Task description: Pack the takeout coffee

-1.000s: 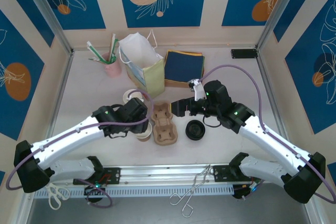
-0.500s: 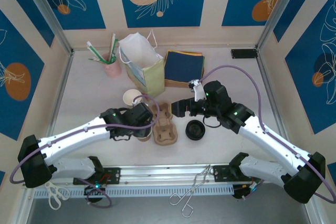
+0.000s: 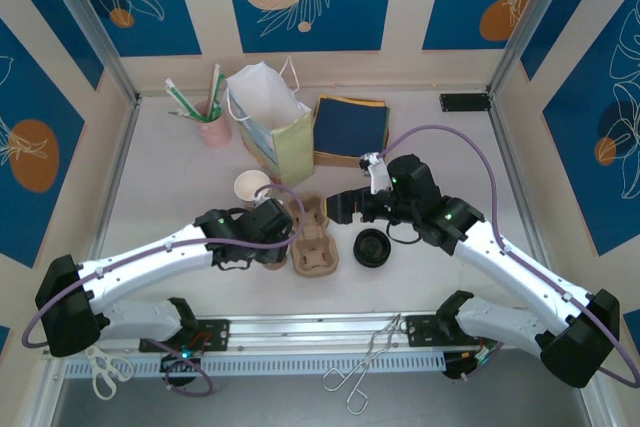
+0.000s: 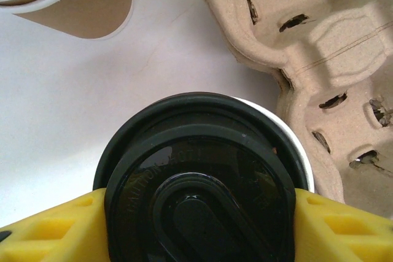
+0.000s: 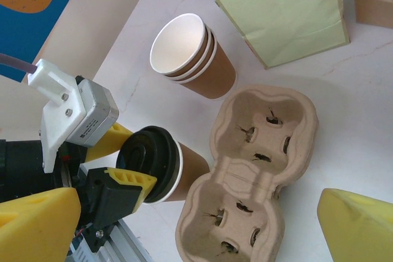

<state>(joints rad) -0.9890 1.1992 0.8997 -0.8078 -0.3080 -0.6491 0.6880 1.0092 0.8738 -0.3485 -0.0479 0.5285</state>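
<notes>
The takeout coffee, a brown paper cup under a black lid, sits between the yellow fingers of my left gripper, which is shut on its lid rim. It is just left of the near pocket of the pulp cup carrier, almost touching its edge. In the top view the left gripper covers the cup beside the carrier. My right gripper hangs open above the carrier's far right side, its yellow fingers wide apart and holding nothing.
A stack of lidless brown cups stands behind the left gripper. The pale green paper bag stands open at the back, with dark napkins and a pink straw cup. A loose black lid lies right of the carrier.
The left arm has moved down and slightly nearer with the cup, up against the carrier, uncovering the stacked cups. The right arm has not moved.
</notes>
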